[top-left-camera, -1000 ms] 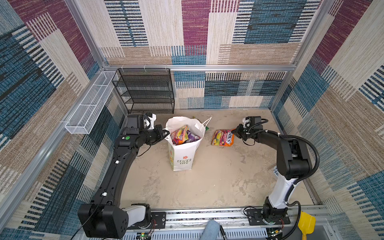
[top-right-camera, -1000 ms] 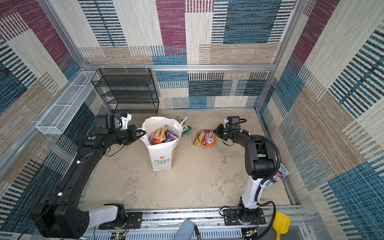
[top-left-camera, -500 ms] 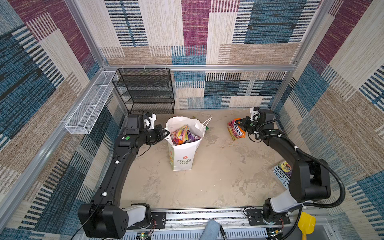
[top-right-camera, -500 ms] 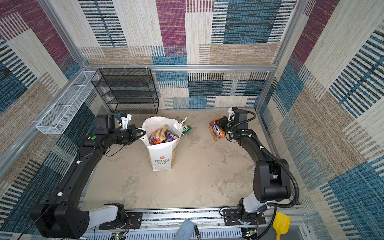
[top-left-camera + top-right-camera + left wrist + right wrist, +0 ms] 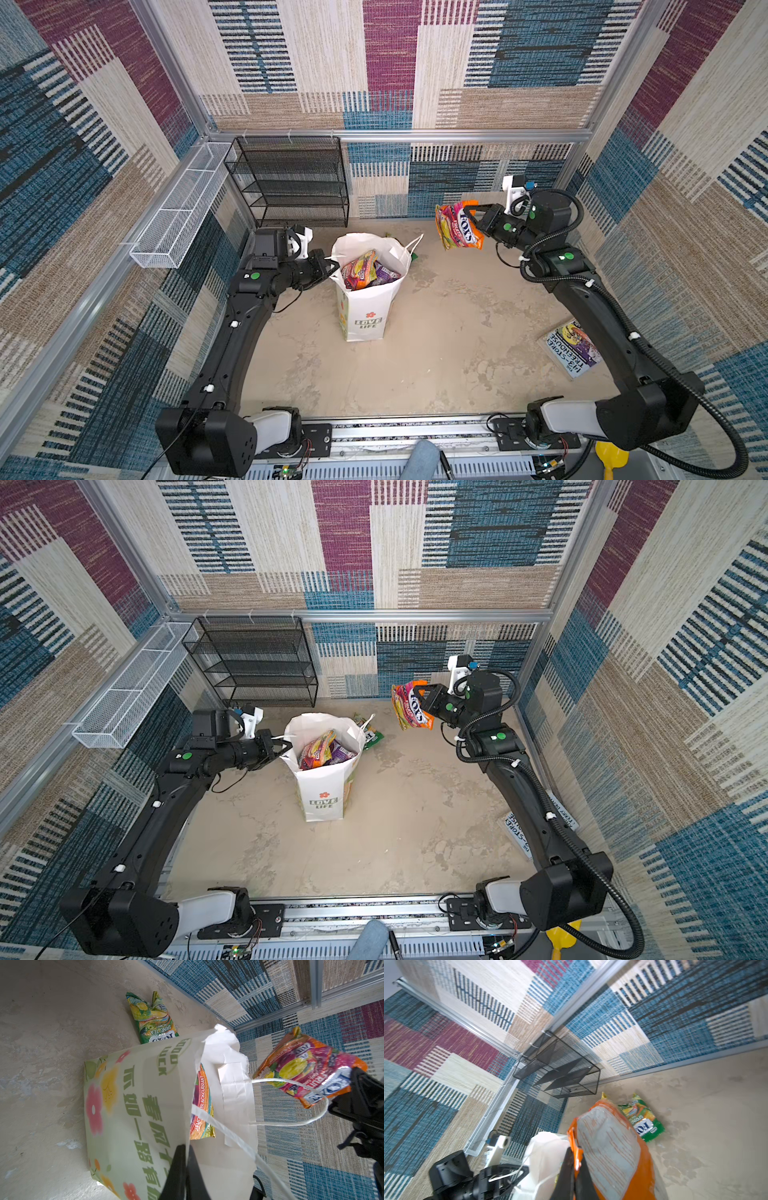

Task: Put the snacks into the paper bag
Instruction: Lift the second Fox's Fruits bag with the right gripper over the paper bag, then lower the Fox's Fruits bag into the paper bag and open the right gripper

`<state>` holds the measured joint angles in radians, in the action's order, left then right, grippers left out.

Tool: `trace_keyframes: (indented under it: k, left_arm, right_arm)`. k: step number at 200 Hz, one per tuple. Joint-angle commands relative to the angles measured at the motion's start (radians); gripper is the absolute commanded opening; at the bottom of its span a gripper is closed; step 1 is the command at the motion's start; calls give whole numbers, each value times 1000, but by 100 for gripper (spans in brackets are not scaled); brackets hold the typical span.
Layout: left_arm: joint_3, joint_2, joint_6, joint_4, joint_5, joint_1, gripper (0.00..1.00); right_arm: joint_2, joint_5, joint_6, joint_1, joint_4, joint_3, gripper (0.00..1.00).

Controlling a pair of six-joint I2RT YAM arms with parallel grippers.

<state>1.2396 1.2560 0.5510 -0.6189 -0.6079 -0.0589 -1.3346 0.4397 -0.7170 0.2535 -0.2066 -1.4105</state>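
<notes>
**Packet held aloft beside bag**

Right end effector (image 5: 471, 215) is clenched on the orange-pink packet (image 5: 457, 226), in the air to the right of the paper bag (image 5: 368, 309) and not touching it. Left end effector (image 5: 331, 266) pinches the bag's left rim. Bag stands upright on the surface (image 5: 415, 353) with several packets (image 5: 368, 270) inside. Green packet (image 5: 372, 737) lies flat just behind the bag.

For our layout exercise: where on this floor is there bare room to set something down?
Bare: the wide floor between the paper bag, the book and the front rail. Crowded: behind the bag, where a green packet lies, and at its rim, gripped by the left pincer.
</notes>
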Motion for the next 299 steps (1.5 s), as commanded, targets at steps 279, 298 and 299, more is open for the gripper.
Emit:
trace_keyframes:
  k: [279,298,299]
  left_arm:
    - [-2,3,10,67,-41,5,0]
    - [-1,0,9,67,-43,5,0]
    - [0,1,10,67,-43,5,0]
  right_arm:
    - [-486,-68,114,503,-189,-354,1]
    - [-513,-72,133,500,-216,-373,1]
    - [-513,-72,134,498,-217,-373,1]
